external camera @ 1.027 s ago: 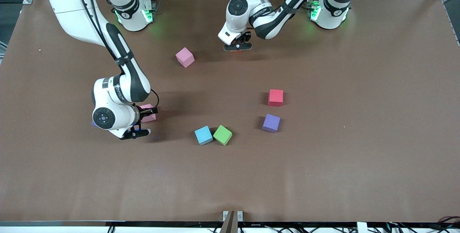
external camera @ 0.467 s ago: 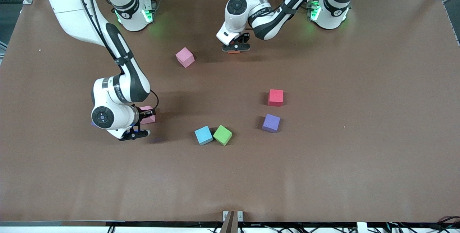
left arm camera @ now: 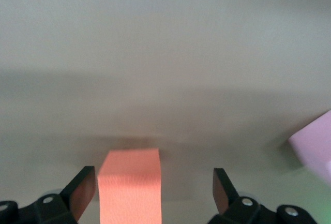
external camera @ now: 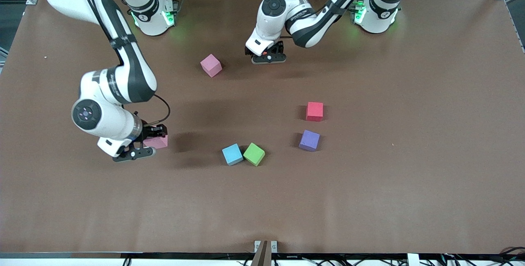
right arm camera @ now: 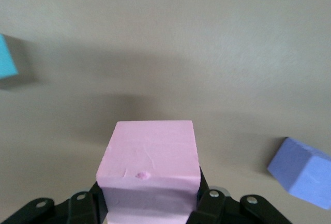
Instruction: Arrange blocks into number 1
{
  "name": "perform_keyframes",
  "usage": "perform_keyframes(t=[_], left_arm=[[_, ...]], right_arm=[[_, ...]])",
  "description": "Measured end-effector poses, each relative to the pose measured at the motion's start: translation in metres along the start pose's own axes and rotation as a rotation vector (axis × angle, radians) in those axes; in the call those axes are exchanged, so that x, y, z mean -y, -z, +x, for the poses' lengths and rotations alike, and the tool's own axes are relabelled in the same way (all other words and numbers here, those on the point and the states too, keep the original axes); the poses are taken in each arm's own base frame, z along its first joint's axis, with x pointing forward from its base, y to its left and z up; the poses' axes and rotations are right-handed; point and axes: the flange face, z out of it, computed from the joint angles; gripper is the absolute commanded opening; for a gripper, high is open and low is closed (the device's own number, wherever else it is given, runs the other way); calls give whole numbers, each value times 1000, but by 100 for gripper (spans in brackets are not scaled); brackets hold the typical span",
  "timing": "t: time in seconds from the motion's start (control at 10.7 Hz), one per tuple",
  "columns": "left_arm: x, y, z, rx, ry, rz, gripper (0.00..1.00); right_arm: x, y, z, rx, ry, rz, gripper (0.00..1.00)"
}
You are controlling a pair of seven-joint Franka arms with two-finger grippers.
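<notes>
Pink block (right arm camera: pixel 148 164) clamped in right gripper (external camera: pixel 141 145), left gripper (left arm camera: pixel 153 193) spread around orange block (left arm camera: pixel 130 185)

In the front view the left gripper (external camera: pixel 267 57) covers almost all of the orange block (external camera: pixel 266 55); only a speck of colour shows. In the left wrist view that orange block (left arm camera: pixel 130 185) is cut off by the picture's edge, as is the loose pink block (left arm camera: pixel 316 147), a blurred corner. The right gripper (external camera: pixel 146 142) hides part of the held pink block (external camera: pixel 158 142), and its base is tucked among the fingers (right arm camera: pixel 85 203) in the right wrist view. There a blue block (right arm camera: pixel 6 56) and a bluish-purple block (right arm camera: pixel 302 178) are clipped at the edges; the latter probably sits under the right arm, unseen from the front.
</notes>
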Motion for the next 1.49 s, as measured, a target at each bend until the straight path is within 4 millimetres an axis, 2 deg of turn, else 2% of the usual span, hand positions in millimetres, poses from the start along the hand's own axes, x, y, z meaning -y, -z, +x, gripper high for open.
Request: perform_keyframes(t=[0.19,0.28,0.47,0.65,0.75,0.84,1.03,1.12,1.31,1.49], left_arm=[[25,46,54,-76,65,8,100],[48,65,90,-108,77,19,100],[106,82,163,-137,6,48,100],[160,77,213,-125,-105,89,100],[175,68,225,-111,-130,100,100],[177,57,230,-96,-141,103,100],[166,37,232,-70,-157,102,100],[159,30,231,-62,-166,100,100],[151,21,230,-51,-178,100,100],[150,14,233,-41,-177,99,100]], right_arm=[[19,28,0,-69,-30,1,45],[42,34,-2,-80,-67,3,45],[111,31,-16,-74,-106,7,45],[194,24,-41,-69,-81,7,45],[235,20,-57,-69,-76,8,45],[278,16,-77,-68,-69,8,45],[351,5,-123,-56,-63,-1,45],[377,-4,-146,-44,-59,-11,45],[414,-24,-188,-33,-41,-25,45],[438,-51,-219,-41,-18,-25,45]])
